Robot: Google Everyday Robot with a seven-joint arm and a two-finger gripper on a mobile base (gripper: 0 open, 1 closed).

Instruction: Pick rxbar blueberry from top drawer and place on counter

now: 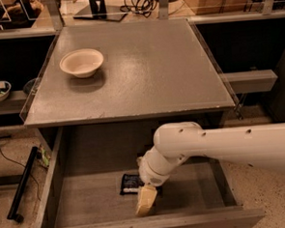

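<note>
We note the tan gripper (pixel 146 201) inside the grey wooden top drawer (pixel 90 202), just beside the dark flat rxbar blueberry (pixel 130 183); its opening we cannot tell.

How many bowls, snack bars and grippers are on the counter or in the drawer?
Bowls: 1, the bowl on the counter.
Snack bars: 1, the rxbar blueberry in the top drawer.
Grippers: 1, the gripper, in the drawer beside the bar.
Total: 3

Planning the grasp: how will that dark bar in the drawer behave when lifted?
The rxbar blueberry lies flat on the top drawer floor, so it shouldn't roll. It looks small and thin, so probably light and possibly bendy. The gripper hangs just beside it.
</note>
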